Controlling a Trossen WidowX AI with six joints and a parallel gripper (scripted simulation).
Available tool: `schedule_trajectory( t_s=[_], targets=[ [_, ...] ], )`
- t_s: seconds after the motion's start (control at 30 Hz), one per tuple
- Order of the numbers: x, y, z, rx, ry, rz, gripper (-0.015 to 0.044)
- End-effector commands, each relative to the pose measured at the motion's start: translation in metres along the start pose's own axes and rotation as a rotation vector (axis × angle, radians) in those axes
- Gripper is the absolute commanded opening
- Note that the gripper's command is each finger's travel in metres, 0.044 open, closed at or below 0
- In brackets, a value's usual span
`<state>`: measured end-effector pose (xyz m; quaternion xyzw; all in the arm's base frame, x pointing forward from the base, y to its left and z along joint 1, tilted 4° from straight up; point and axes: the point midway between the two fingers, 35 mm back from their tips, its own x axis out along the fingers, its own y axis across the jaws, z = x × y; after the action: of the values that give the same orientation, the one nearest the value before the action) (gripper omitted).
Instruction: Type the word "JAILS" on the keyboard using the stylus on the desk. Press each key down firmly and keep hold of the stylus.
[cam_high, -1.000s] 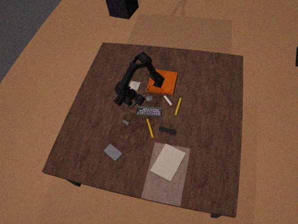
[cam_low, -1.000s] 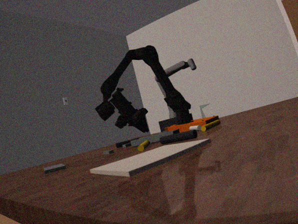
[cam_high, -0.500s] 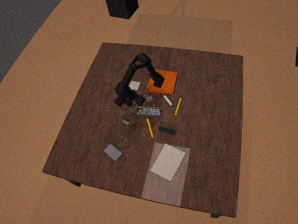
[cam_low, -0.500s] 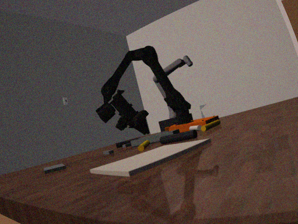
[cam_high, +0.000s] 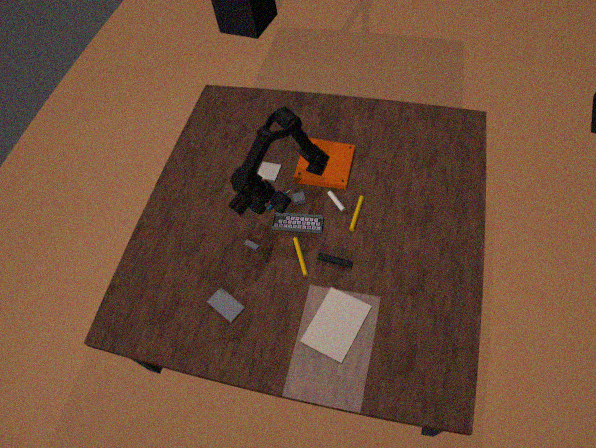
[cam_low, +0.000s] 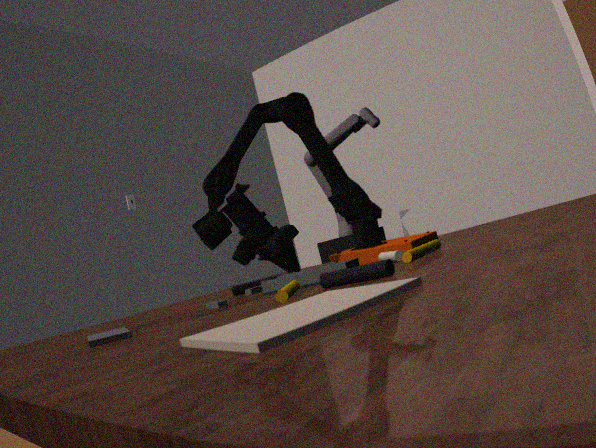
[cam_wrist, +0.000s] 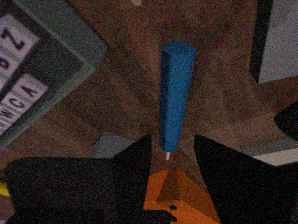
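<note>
The blue stylus (cam_high: 269, 206) (cam_wrist: 176, 95) lies on the desk with its pale tip toward the orange base, partly hidden by the arm in the top view. My gripper (cam_high: 284, 200) (cam_low: 295, 269) (cam_wrist: 172, 140) is open and empty. In the wrist view its two dark fingertips stand apart on either side of the stylus's tip end, and the stylus shows beyond them, ungripped. The keyboard (cam_high: 298, 223) (cam_wrist: 60, 37) lies beside the stylus; its corner with the Z and A keys shows at the upper left of the wrist view.
The orange base plate (cam_high: 337, 162) (cam_wrist: 187, 195) is at the back. A small grey block (cam_high: 298, 197) (cam_wrist: 111, 145) lies near the stylus. Two yellow rods (cam_high: 356, 214) (cam_high: 300, 256), a white rod (cam_high: 336, 200) and a black rod (cam_high: 335, 260) lie around the keyboard. A white slab (cam_high: 336, 325) (cam_low: 300, 315) lies in front.
</note>
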<state>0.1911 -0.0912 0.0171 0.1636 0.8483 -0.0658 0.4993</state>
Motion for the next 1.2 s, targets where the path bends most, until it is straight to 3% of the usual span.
schedule_trajectory(
  t_s=[0.0,1.0,1.17],
  targets=[
    [0.005,0.0,0.0,-0.002,0.008,0.001,0.015],
    [0.017,0.0,0.007,-0.002,0.009,0.001,0.015],
    [0.015,0.0,0.008,-0.003,0.005,-0.001,0.0019]
  ],
)
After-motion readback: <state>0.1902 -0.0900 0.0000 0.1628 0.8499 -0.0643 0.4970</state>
